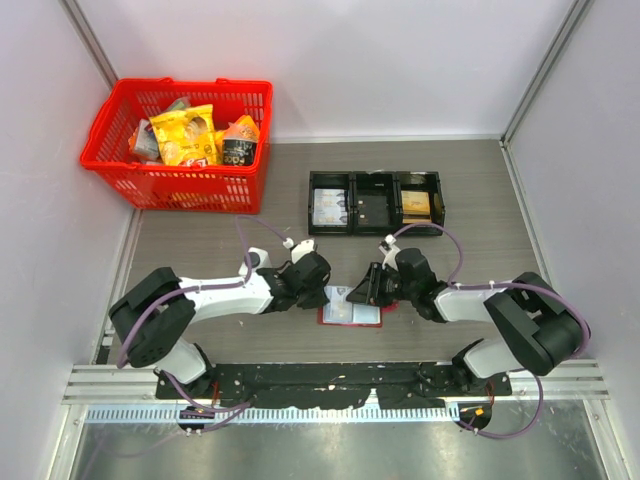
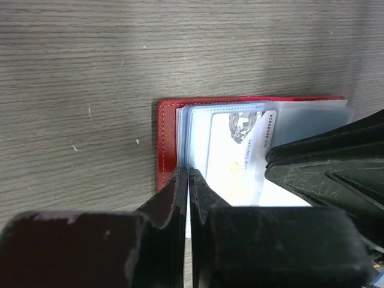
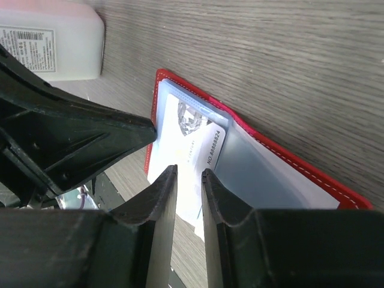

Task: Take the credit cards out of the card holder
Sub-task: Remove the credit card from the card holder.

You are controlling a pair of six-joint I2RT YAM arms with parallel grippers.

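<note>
Two grippers meet at the open card holder [image 1: 352, 318], which lies flat on the table [image 1: 200, 250] between the arms. Left gripper [image 2: 188, 175]: jaws almost together, pinching a sleeve edge beside the red cover. Right gripper [image 3: 189, 174]: jaws narrowly parted, over the white credit card [image 3: 201, 141]. The grippers crowd each other. A black tray [image 1: 375, 203] and a red basket [image 1: 180, 150] stand well behind.
</note>
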